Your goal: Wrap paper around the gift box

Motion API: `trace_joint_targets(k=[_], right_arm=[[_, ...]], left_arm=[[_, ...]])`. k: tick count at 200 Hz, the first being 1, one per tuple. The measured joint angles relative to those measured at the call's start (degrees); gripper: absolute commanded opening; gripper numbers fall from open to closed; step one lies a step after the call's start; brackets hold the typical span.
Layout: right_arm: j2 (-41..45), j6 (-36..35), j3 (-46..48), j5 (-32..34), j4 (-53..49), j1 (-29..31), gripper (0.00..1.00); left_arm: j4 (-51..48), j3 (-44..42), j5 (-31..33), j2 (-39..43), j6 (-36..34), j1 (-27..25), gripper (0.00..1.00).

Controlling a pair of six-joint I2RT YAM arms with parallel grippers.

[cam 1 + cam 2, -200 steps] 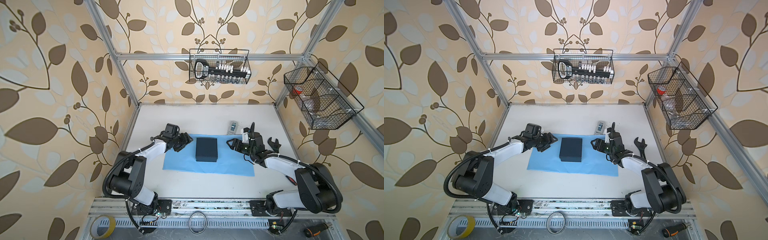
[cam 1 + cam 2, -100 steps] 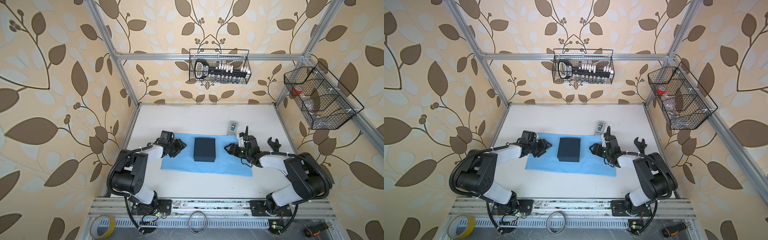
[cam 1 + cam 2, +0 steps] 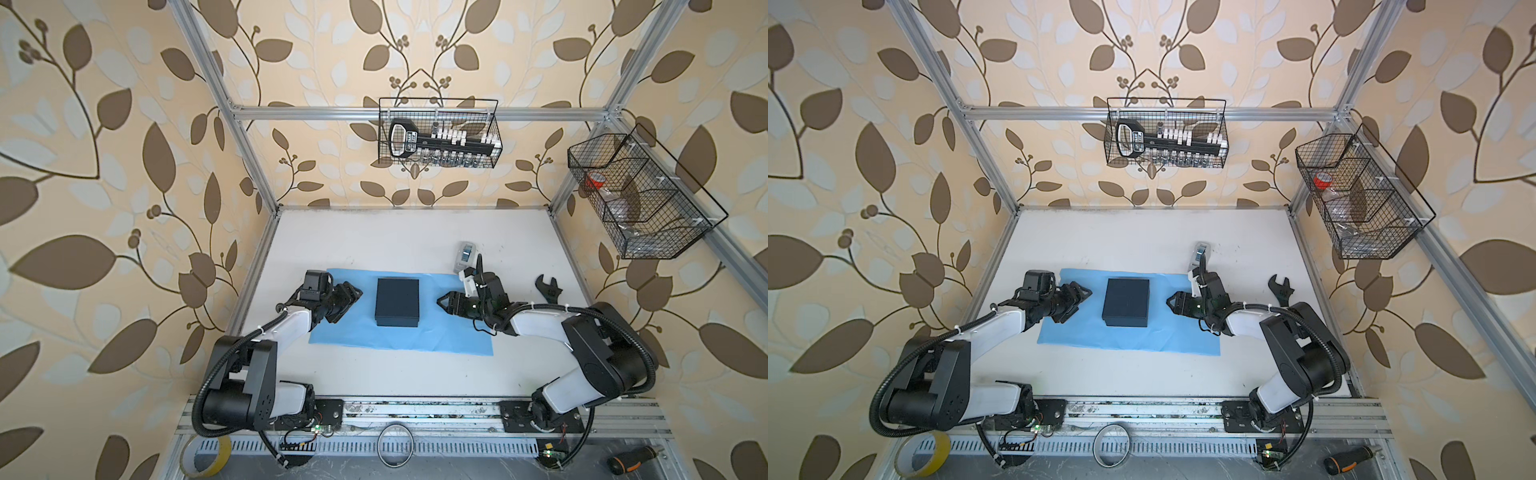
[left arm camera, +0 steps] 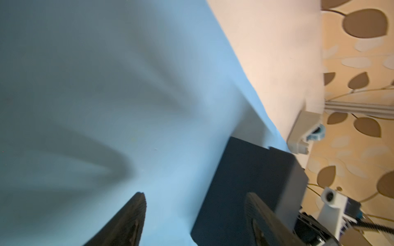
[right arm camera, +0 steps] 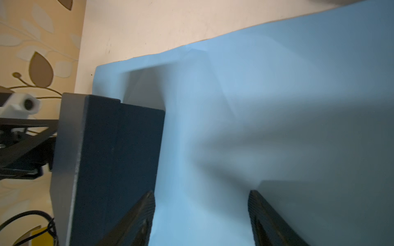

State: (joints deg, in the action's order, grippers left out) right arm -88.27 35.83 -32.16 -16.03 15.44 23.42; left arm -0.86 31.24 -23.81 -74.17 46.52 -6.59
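Leaf-patterned walls [image 3: 104,166] enclose the white tabletop [image 3: 395,241] bearing the paper [image 3: 449,336].

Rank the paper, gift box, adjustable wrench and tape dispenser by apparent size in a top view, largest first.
1. paper
2. gift box
3. adjustable wrench and tape dispenser: these look about alike in a top view, so I leave them unranked.
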Motion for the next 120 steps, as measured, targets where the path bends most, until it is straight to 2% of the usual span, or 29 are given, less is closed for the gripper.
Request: trace_joint_targets(k=[24,61,120], right_arm=[[1.9,-1.9,0.0,2.1,-2.0,-0.7,0.70],[0.3,-3.0,0.0,3.0,-2.7,-0.7,0.69],[-0.7,-3.7,0.0,3.0,-0.9,-1.0,0.68]], left_arm=[[0.0,1.7,-2.6,1.2,0.6,-3.9,0.84],[0.2,4.8,-5.7,-3.1,0.5,-7.8,0.85],[0.3,7.0,-7.8,-8.0,0.2,-12.3,0.80]])
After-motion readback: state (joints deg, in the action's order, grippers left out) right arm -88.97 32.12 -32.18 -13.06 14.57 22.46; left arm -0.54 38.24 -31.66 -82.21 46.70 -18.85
